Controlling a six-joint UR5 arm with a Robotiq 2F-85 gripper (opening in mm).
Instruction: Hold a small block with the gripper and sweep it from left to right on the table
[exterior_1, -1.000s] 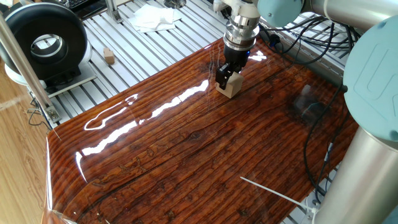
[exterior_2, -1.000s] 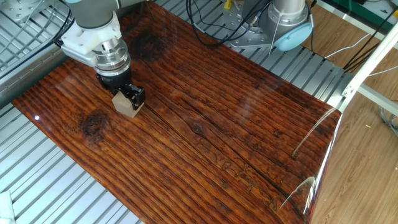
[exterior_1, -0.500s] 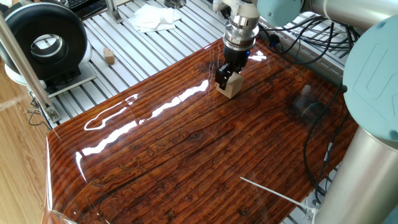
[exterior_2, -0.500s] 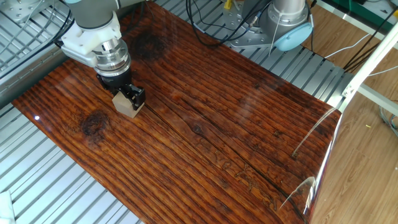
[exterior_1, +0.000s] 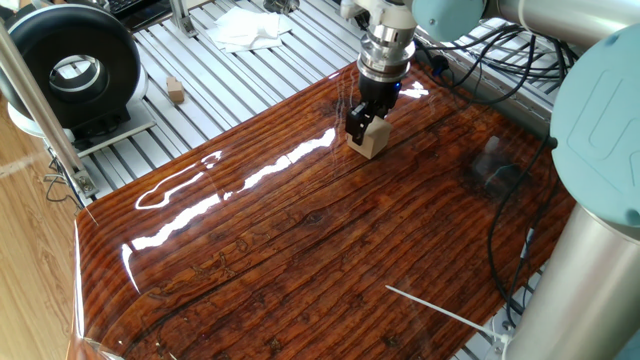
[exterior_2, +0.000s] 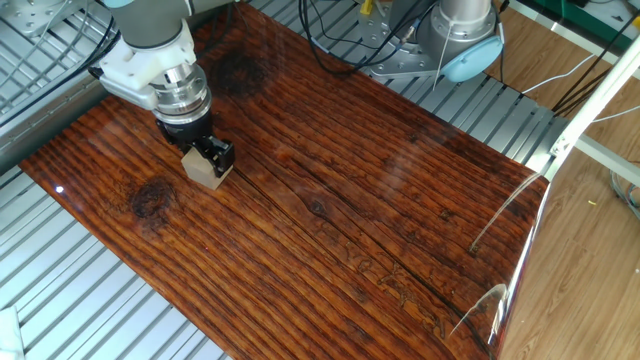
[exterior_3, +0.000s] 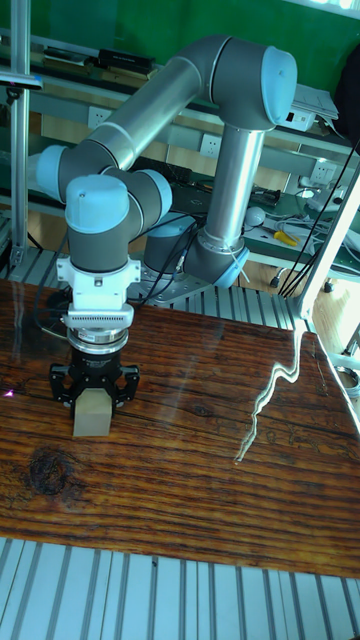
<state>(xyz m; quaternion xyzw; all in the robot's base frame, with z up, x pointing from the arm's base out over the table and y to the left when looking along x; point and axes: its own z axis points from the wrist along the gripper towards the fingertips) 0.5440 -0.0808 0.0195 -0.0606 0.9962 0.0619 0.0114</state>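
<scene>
The pincer (exterior_1: 363, 125) was closed on the small block (exterior_1: 368, 141), which sat between its two black prongs and rested with its underside on the surface (exterior_1: 300, 240). The block looked like a light, rigid wooden cube with smooth faces, likely to glide easily over the glossy board. The hold on its opposite side faces, near the top, seemed right to keep it from tipping.

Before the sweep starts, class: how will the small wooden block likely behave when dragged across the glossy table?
The small block looks rigid, so the hand should hold it without squashing. Its flat base on the glossy table suggests it slides easily. Being squat, it probably won't tip.
</scene>
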